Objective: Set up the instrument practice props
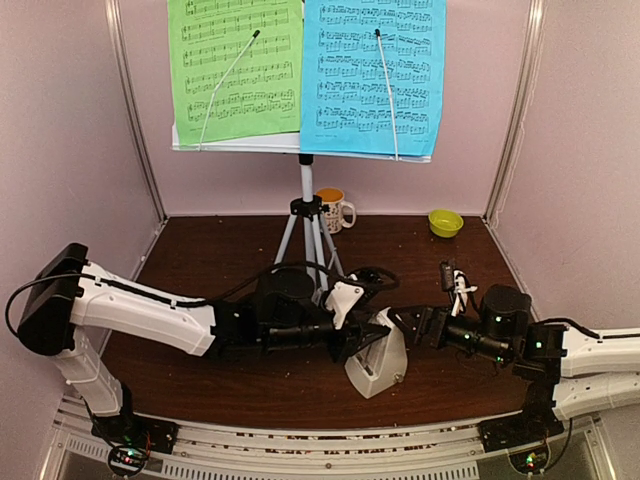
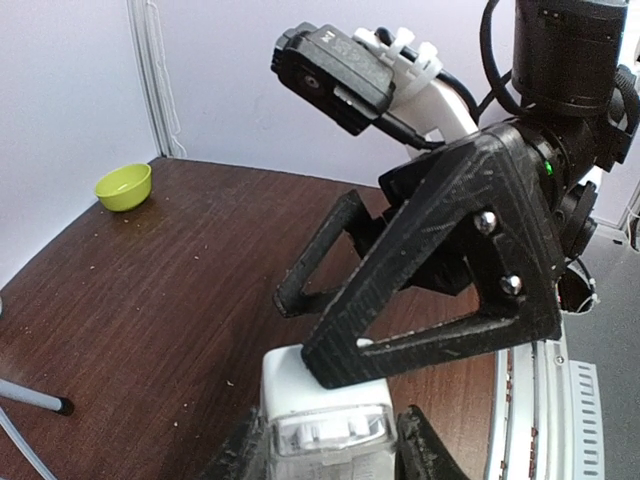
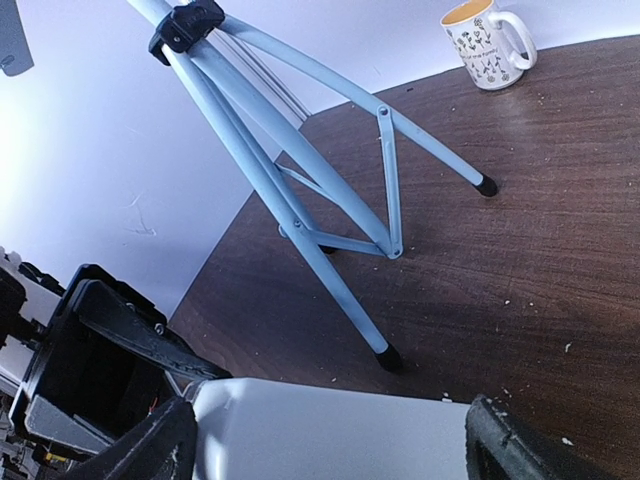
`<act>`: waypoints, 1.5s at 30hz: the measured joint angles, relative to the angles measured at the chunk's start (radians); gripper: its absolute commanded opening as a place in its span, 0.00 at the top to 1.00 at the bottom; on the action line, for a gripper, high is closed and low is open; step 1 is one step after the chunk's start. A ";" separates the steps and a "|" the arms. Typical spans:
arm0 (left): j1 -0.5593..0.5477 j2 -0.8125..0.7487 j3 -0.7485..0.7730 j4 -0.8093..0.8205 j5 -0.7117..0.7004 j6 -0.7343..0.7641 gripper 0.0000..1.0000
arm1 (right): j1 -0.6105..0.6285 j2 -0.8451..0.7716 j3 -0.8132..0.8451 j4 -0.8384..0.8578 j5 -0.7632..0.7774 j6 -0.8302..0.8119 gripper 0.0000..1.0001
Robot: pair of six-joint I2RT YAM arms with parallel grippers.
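I see a green music sheet and a blue music sheet, both printed with black staves. The metronome is white and the desk is dark brown wood grain. The bowl is lime green, and the mug is white with dark figures and yellow-orange inside.

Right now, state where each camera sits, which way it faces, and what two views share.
Top external: above, behind the bases, looking down the table at the music stand; left arm, right arm show.
Left wrist: faces right toward the green bowl; both arms' jaws flank the metronome.
Right wrist: faces left toward the tripod legs and mug; own jaws at bottom.
Shared: both wrists see the metronome.
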 measured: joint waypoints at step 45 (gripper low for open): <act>0.609 -0.388 -0.192 -0.836 -0.159 -0.360 0.89 | -0.009 0.000 0.028 -0.035 -0.002 -0.045 0.03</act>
